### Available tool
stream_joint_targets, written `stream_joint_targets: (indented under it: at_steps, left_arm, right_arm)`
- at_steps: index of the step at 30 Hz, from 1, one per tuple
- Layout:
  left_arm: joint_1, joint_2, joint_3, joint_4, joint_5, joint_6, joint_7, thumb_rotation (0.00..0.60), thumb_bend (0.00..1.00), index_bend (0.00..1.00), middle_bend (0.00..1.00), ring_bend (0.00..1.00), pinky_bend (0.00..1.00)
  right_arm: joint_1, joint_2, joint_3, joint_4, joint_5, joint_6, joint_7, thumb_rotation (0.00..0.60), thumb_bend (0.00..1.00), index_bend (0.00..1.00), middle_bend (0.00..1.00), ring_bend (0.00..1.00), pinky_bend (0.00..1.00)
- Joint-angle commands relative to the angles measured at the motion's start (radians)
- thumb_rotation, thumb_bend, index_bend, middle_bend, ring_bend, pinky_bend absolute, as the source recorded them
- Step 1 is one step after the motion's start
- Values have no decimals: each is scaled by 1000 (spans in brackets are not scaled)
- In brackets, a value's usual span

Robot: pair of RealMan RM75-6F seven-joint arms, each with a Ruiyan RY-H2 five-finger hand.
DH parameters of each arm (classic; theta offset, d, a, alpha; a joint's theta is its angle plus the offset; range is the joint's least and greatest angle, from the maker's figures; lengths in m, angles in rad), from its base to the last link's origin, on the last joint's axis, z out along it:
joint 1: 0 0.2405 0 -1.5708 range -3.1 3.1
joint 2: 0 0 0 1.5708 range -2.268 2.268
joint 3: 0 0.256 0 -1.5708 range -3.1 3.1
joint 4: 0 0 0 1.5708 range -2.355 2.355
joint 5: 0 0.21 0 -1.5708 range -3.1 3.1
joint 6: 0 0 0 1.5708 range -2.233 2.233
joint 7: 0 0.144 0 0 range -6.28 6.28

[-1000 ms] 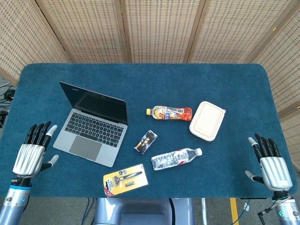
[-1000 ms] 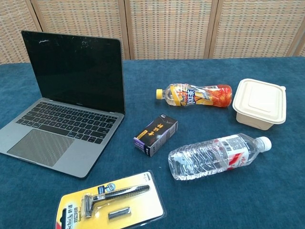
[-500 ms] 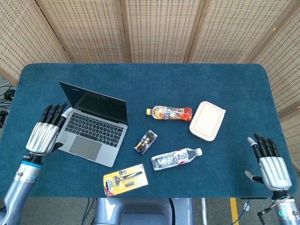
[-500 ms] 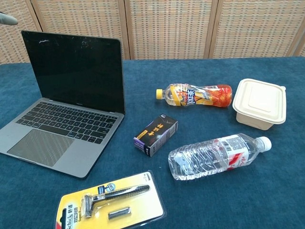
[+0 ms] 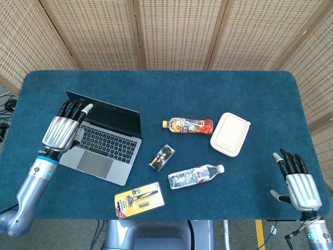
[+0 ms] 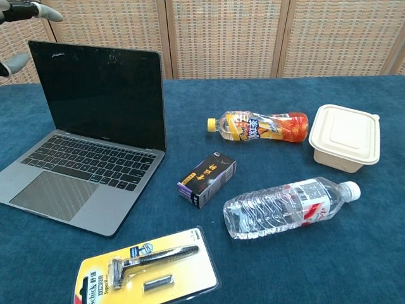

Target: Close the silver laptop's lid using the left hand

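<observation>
While the silver laptop (image 5: pixel 104 136) sits open on the left part of the blue table (image 5: pixel 166 86), we see our left hand (image 5: pixel 63 128) up over its left edge. Its fingers (image 5: pixel 73 108) are straight and a little apart, and they hold nothing. They point toward the top corner of the dark screen (image 6: pixel 101 95). From the head view we cannot tell if they touch the lid. In the chest view only a few fingertips (image 6: pixel 44 9) peek in at the top left corner, just above the screen's corner. The screen stands up, tipped back a little, and the keyboard (image 6: pixel 85 161) lies flat in front of it.

Our right hand (image 5: pixel 299 182) is far away, by the near right edge of the table. Its fingers are spread too, and it holds nothing. The chest view does not show it.

Other things lie on the table. An orange drink bottle (image 5: pixel 188 125) lies on its side near the middle, with its yellow cap pointing at the laptop. A cream lunch box (image 5: pixel 230 134) with its lid shut sits just to the right of it. A small dark box (image 5: pixel 162 158) lies between the laptop and a clear water bottle (image 5: pixel 195 176), which is on its side with its white cap pointing right. A razor in a yellow pack (image 5: pixel 139 199) lies near the front edge, below the laptop.
</observation>
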Motion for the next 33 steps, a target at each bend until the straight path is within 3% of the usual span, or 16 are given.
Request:
stream_joint_targets:
  at_steps: [1,16,33]
  left_arm:
    - [-58,-25,-17,32,-82,-45,53,600,607,7,0,0,0]
    - [-222,-102,-22,111,-323,-91,183,600,640,18,0,0,0]
    - [-305,-126,-4,155,-410,-60,198,600,717,128,0,0,2]
  right_arm:
    - [1,2,0,1,2,-3,7,600,0,0,0,0,0]
    - [7,12,-3,11,3,-19,57,600,0,0,0,0,0]
    - [9,13,-7,11,1,-24,62,600,0,0,0,0,0]
